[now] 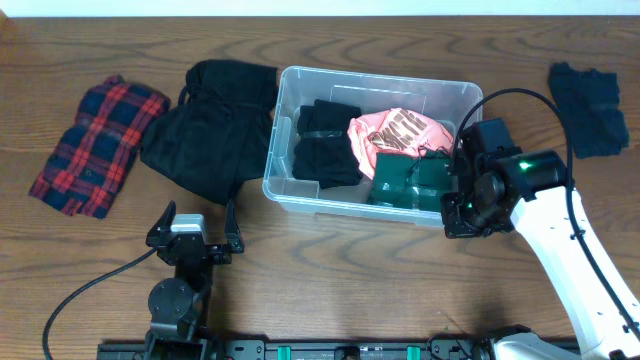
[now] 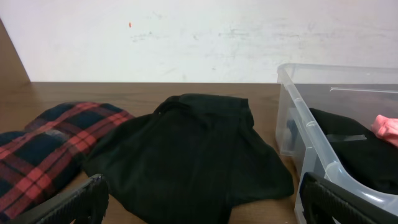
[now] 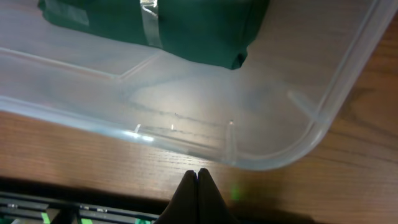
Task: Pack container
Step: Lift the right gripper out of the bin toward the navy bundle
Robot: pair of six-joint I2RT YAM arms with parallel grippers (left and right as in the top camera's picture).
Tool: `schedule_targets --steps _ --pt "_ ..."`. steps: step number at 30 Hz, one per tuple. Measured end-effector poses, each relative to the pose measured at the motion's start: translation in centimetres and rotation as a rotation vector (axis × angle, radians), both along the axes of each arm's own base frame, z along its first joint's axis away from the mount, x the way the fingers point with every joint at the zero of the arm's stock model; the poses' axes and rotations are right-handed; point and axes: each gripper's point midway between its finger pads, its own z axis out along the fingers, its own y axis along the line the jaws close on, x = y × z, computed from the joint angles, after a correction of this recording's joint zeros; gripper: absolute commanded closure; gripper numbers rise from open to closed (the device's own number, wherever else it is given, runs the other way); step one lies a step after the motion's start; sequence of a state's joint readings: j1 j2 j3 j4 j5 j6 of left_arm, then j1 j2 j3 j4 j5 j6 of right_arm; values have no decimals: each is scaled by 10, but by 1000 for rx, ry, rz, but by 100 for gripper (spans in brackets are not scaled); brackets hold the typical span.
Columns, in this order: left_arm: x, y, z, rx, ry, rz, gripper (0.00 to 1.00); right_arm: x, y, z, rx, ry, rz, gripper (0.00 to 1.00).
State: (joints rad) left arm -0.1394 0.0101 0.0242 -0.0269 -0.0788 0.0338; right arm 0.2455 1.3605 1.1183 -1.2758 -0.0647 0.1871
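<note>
While the container (image 1: 272, 170) sits at the centre of the table (image 1: 330, 270), partly filled with folded clothes (image 1: 325, 140), the right gripper (image 3: 198, 179) is seen pinched shut on nothing at its 4 o'clock corner. The left gripper (image 2: 202, 190) is spread wide, toward 8 o'clock. Smooth, light, stiff plastic is judged slippery; the thick rim is best gripped.

Right arm (image 1: 560, 240), just right of the container (image 1: 300, 197): white shell, black joints, a green light, black cable looped on top. Left arm (image 1: 180, 300), in front of it: black w/ a grey block & black cable. Left end effector (image 2: 205, 200) fingers (image 2: 81, 202): black, bumpy.
</note>
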Motion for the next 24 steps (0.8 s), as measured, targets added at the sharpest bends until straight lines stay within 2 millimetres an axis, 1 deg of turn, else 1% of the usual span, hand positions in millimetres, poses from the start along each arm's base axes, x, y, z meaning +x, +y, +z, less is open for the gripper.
schedule_targets --steps 6,14,24 --pt "0 0 0 0 0 0 2 8 -2 0 -15 -32 -8 99" --pt "0 0 0 0 0 0 2 10 -4 0 -27 -42 -10 99" --pt "0 0 0 0 0 0 2 29 0 2 -13 -119 -12 99"
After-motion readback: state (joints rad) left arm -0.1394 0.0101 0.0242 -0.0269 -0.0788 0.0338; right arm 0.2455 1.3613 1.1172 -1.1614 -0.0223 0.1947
